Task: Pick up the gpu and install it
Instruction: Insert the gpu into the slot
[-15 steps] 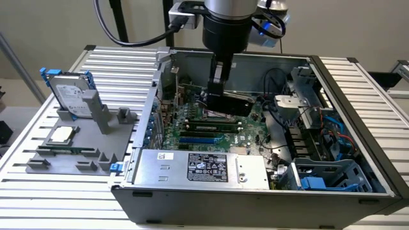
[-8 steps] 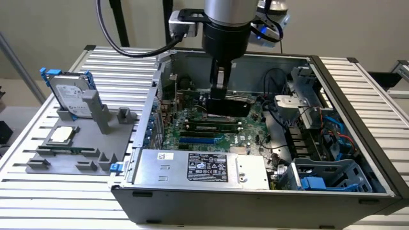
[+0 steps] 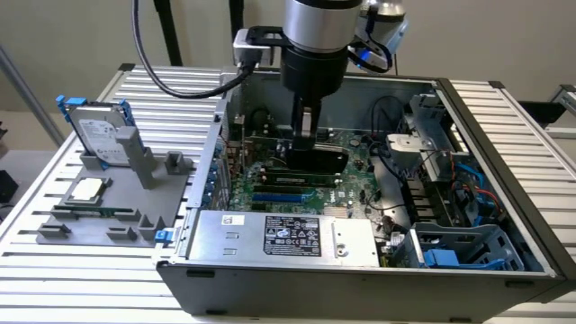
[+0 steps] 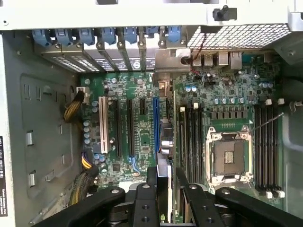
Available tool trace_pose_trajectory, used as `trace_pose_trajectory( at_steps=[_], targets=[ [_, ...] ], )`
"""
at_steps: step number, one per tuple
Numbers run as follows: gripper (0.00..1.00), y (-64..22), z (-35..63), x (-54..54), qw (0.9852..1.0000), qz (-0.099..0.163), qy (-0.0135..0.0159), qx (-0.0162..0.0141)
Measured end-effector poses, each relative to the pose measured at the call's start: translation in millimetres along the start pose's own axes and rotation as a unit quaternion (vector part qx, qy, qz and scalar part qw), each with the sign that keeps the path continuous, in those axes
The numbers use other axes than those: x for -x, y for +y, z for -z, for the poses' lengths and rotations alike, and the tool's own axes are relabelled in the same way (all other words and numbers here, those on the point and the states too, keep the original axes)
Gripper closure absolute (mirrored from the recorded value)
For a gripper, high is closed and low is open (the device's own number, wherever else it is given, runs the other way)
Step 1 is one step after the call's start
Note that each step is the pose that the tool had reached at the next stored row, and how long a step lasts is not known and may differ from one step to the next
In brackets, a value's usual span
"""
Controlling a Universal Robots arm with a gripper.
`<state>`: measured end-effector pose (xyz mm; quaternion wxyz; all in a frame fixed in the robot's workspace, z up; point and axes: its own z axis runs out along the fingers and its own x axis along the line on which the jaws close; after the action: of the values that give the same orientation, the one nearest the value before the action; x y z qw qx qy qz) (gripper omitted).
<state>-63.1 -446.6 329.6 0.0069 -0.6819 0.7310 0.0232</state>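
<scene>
The gpu [image 3: 320, 160] stands on edge inside the open computer case [image 3: 360, 280], its black face showing just above the green motherboard [image 3: 279, 185]. My gripper [image 3: 306, 143] reaches down into the case and is shut on the card's upper edge. In the wrist view the gpu [image 4: 165, 142] appears edge-on between my fingers [image 4: 152, 177], running beside the blue expansion slot [image 4: 155, 118]. Its silver end bracket [image 4: 166, 59] sits at the case's rear slot openings. Whether the card's edge is seated in a slot, I cannot tell.
A grey fixture [image 3: 99, 226] at the exterior view's left holds a silver hard drive with blue rails [image 3: 97, 135] and a small square chip [image 3: 88, 190]. Inside the case are the power supply [image 3: 288, 236], an empty CPU socket [image 4: 229, 158], memory slots [image 4: 191, 142] and cable bundles [image 4: 75, 106].
</scene>
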Motion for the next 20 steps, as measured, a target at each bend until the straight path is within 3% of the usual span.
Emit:
trace_pose_trajectory(
  at_steps=[8, 20],
  targets=[
    [1.00, 21.5, -14.5, -8.9, 1.0000, 0.000, 0.0000, 0.0000],
    [1.00, 26.8, -36.5, -10.2, 1.0000, 0.000, 0.0000, 0.0000]
  ],
)
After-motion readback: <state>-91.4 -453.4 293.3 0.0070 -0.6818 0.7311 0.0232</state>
